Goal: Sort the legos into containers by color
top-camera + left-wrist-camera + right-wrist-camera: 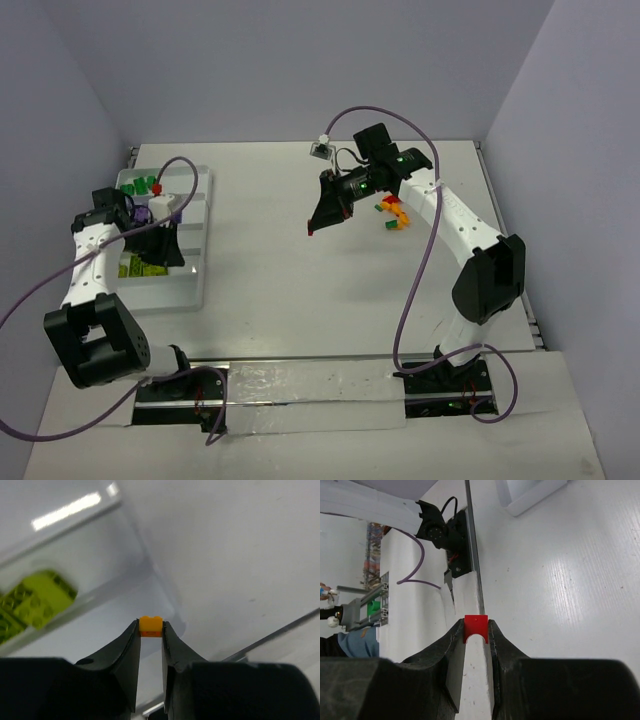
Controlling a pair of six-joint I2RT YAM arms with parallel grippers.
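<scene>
My left gripper [150, 626] is shut on a small orange lego [150, 626] and holds it above the white translucent tray [196, 262] at the table's left. Lime green legos [35, 600] lie in one compartment; they also show in the top view [140, 266], with dark green ones [140, 185] and a purple one [143, 213] further back. My right gripper [476, 629] is shut on a small red lego [476, 628], held above the table's middle [312, 230]. A small heap of red, orange and green legos [393, 212] lies by the right arm.
The tray's ridges and rim [150, 565] stand under the left gripper. The arm bases and a metal rail [472, 550] run along the near edge. Purple cables hang from both arms. Walls close in the table at back and sides.
</scene>
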